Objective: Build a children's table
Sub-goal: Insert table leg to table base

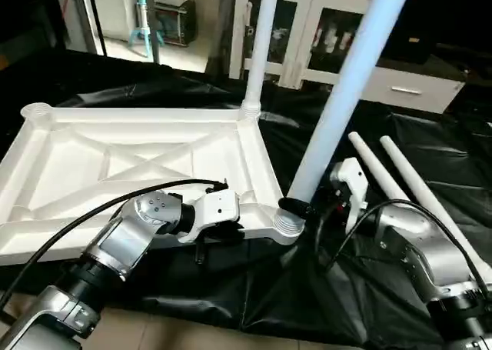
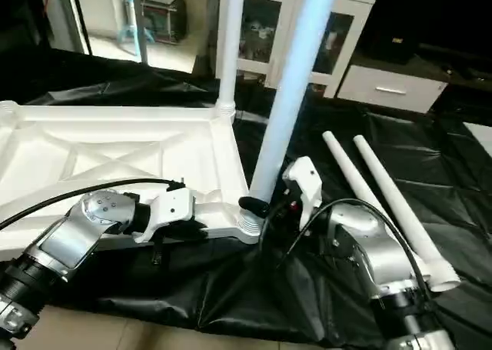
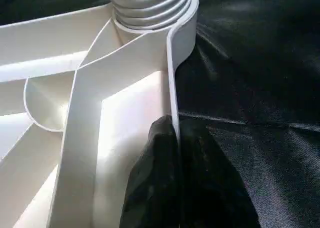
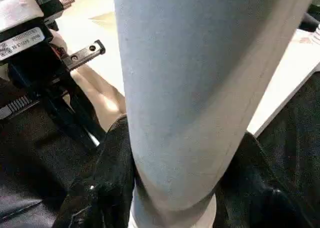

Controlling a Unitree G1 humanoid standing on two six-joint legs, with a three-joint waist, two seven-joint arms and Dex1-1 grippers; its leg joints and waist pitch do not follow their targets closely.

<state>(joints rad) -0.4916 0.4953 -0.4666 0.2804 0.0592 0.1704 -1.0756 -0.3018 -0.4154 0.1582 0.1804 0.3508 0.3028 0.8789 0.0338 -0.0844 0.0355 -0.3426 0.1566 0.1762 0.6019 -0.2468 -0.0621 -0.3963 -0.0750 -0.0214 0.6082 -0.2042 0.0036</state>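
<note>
The left gripper (image 3: 172,153) is pinching the near rim of the upturned tabletop (image 1: 115,161) on black sheeting (image 1: 323,288). The right gripper (image 1: 296,208) is clasping a leaning leg (image 1: 346,88) at the near corner socket (image 1: 286,225); two loose legs (image 1: 400,177) are lying just beside it.

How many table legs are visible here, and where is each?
4: one upright leg in the far corner socket, one leg held by the right gripper at the near socket, two loose legs on the black sheet.

You'll see a black plastic sheet (image 1: 361,288) spread over the floor, a white glass-door cabinet (image 1: 307,27) behind it, and a white drawer unit (image 1: 407,92) alongside.
</note>
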